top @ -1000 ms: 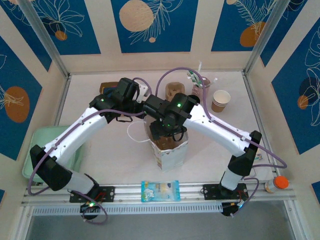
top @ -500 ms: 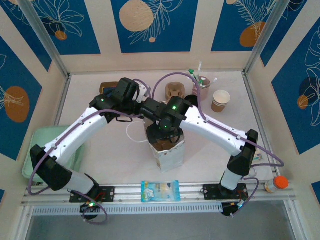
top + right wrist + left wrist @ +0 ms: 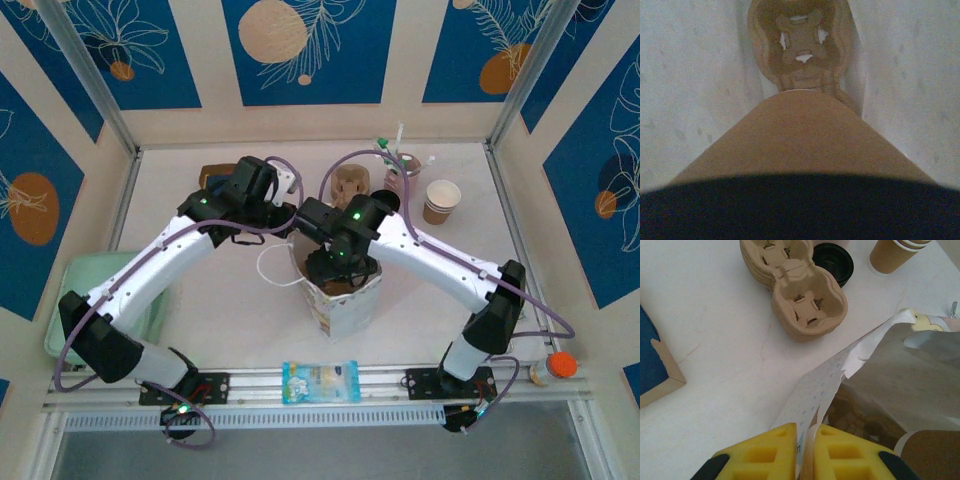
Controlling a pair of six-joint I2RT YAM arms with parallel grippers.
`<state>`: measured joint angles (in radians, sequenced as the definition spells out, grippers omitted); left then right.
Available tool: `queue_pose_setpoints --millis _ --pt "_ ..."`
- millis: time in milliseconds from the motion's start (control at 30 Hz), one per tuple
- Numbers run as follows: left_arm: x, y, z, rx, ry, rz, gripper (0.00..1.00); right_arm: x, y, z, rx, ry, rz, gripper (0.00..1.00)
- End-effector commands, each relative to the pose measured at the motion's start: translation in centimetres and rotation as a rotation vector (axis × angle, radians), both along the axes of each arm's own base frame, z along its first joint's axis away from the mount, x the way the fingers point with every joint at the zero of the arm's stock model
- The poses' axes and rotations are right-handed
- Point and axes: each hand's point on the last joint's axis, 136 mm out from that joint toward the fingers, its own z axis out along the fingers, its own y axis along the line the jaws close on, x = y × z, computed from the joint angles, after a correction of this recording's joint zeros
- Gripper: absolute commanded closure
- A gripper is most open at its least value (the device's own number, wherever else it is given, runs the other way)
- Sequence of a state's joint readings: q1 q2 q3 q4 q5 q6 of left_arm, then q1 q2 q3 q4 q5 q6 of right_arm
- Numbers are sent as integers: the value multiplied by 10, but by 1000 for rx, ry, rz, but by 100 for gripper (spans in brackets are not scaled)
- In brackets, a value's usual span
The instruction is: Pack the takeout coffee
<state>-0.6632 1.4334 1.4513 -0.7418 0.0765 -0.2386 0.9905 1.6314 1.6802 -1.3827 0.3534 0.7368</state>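
Blue leaf-patterned panels wall in a white surface [image 3: 220, 300] with one paper bag [image 3: 345, 312] standing open near its middle. The left pincer [image 3: 805, 450] is nipped tight on the bag's rim, its two yellow fingertips [image 3: 767, 455] pressed on the white paper. The right pincer [image 3: 340, 272] reaches down into the bag's mouth; its jaws are closed on the takeout coffee. The takeout coffee [image 3: 800, 135] is inside the bag, right before the right wrist camera, above one pulp carrier [image 3: 800, 45] on the bag's floor. Outside sit one stack of carriers [image 3: 800, 295], one black lid [image 3: 832, 260], one stack of brown cups [image 3: 441, 200], one pink cup [image 3: 400, 175], one green tray [image 3: 75, 290] and one blue packet [image 3: 320, 381].
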Motion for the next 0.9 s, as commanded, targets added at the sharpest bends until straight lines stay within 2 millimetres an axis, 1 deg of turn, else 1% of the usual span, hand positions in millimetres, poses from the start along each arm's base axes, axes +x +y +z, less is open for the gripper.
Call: queue_pose_setpoints --millis 0,67,233,500,867 --pt "-4 3 8 -17 -2 5 85 -3 -5 7 59 8 -21 63" --pt "-4 2 9 -18 -2 4 85 -3 -8 6 64 9 -28 63" --pt "-3 1 8 -14 2 0 85 -7 -6 1 78 27 -17 63" --pt "-3 0 13 -20 -2 -1 85 -11 -5 -11 -40 54 7 63" --pt "-3 -1 12 -23 -1 -4 85 -14 -7 -21 -80 87 17 63"
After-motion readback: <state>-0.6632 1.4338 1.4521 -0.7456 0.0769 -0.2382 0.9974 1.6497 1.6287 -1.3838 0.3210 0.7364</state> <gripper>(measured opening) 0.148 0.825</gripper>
